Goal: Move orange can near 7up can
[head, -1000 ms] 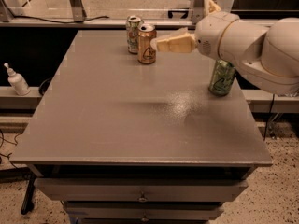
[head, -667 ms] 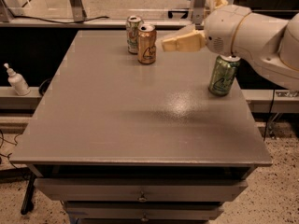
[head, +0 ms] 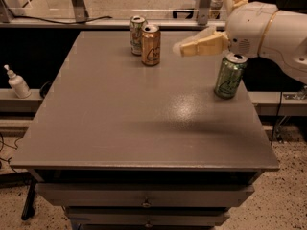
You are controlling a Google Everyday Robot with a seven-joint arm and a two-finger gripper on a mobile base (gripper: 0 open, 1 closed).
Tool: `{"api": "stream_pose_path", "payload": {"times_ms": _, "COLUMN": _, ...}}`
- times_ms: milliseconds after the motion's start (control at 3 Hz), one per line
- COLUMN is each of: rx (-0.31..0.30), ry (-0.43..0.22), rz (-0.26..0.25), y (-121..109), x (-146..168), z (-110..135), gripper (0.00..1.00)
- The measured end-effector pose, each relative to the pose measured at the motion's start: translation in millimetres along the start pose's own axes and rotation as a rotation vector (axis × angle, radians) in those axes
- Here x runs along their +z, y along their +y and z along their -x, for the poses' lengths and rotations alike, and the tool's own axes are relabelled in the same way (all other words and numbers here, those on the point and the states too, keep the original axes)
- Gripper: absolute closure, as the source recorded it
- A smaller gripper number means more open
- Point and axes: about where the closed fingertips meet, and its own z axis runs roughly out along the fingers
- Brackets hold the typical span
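Grey table (head: 144, 128) on a drawer unit, three cans upright on top. White robot arm (head: 268, 28) reaches in from the right edge, above the surface.

Gripper (head: 183, 48) points left, raised over the far right part of the table, apart from every can. Nothing seen in it; jaws fully open.

Green can (head: 230, 76) stands near the right edge, just below the wrist.

Orange can (head: 150, 45) stands at the far centre, close against the 7up can (head: 135, 32), in front and to its right; contact or small gap not resolvable.

Pump bottle (head: 17, 83) on the ledge at left, off the table.

Judgement: placement looks met. Any clearing move should go up and right, not left toward the pair, and stay high enough to miss the green can's top.
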Motion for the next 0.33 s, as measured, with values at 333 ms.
{"api": "stream_pose_path", "payload": {"times_ms": 333, "rx": 0.0, "ry": 0.0, "rz": 0.0, "y": 0.1, "x": 0.1, "z": 0.1, "gripper": 0.0}}
